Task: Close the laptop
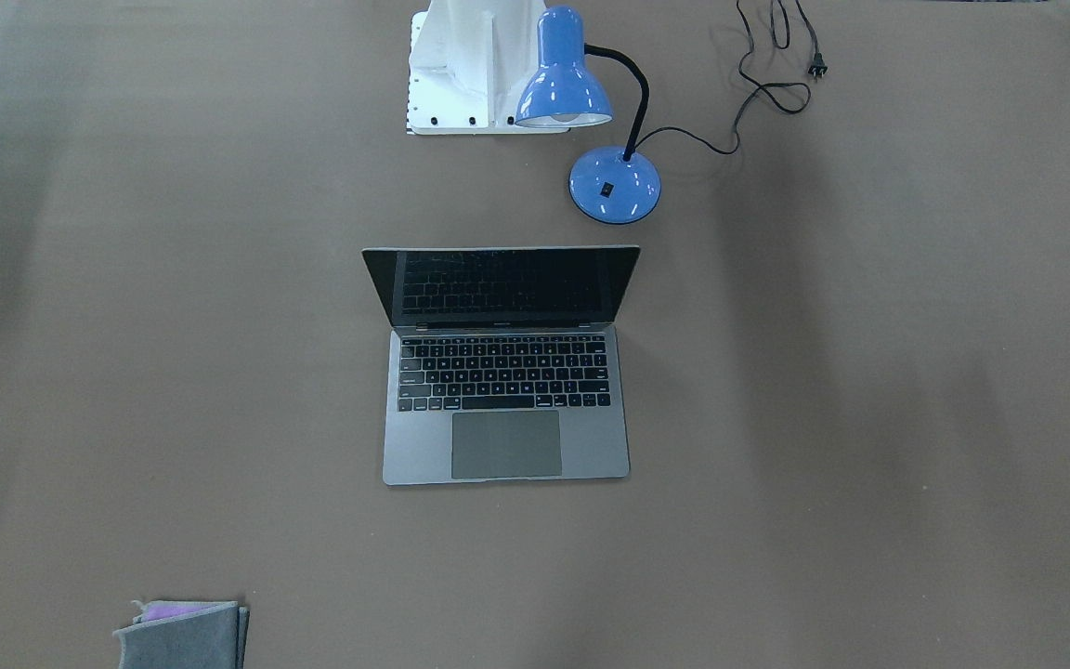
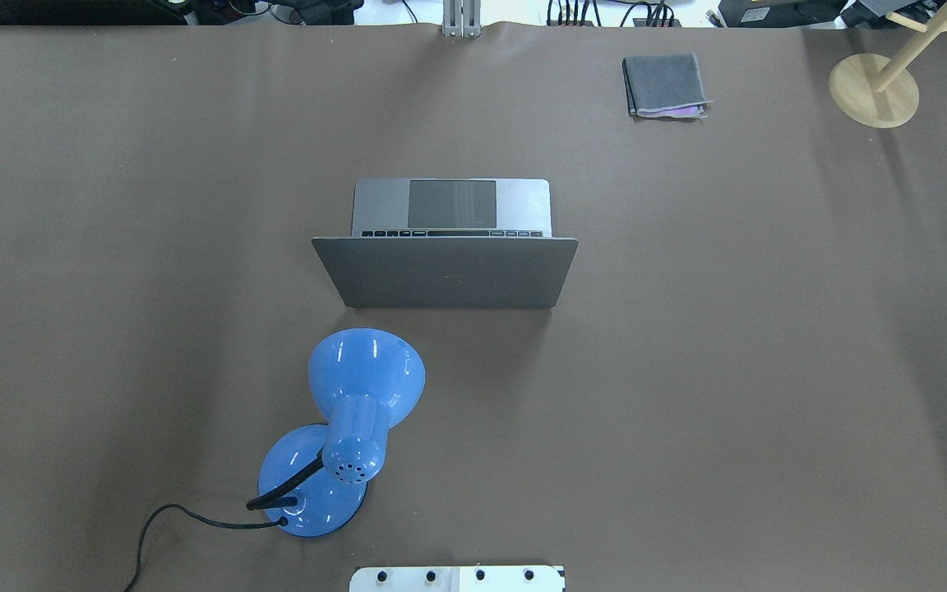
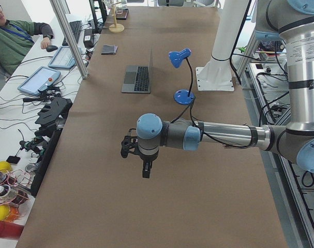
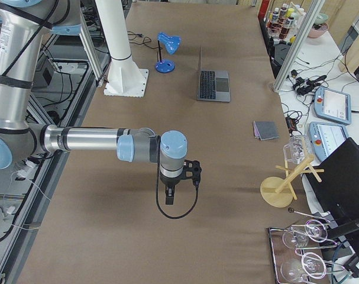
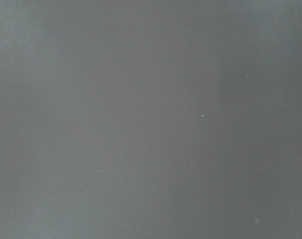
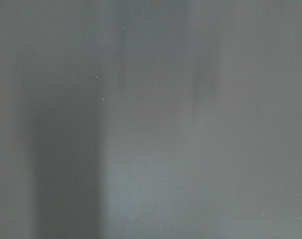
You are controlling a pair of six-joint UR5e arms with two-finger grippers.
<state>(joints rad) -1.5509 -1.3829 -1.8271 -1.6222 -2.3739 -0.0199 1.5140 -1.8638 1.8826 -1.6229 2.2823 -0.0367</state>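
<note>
Matte brown table (image 1: 869,372), slim metal laptop (image 1: 505,409) open, left claw (image 3: 146,172), right claw (image 4: 170,197), cannot tell if open.

Laptop (image 1: 505,372) central; lamp (image 1: 565,84) behind its lid, near robot base (image 1: 470,84), leftward; folded cloth (image 1: 184,636) far right, well apart.

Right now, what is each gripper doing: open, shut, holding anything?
Left gripper: cannot be told; it shows only in a side view.
Right gripper: cannot be told; it also shows only in a side view.
</note>
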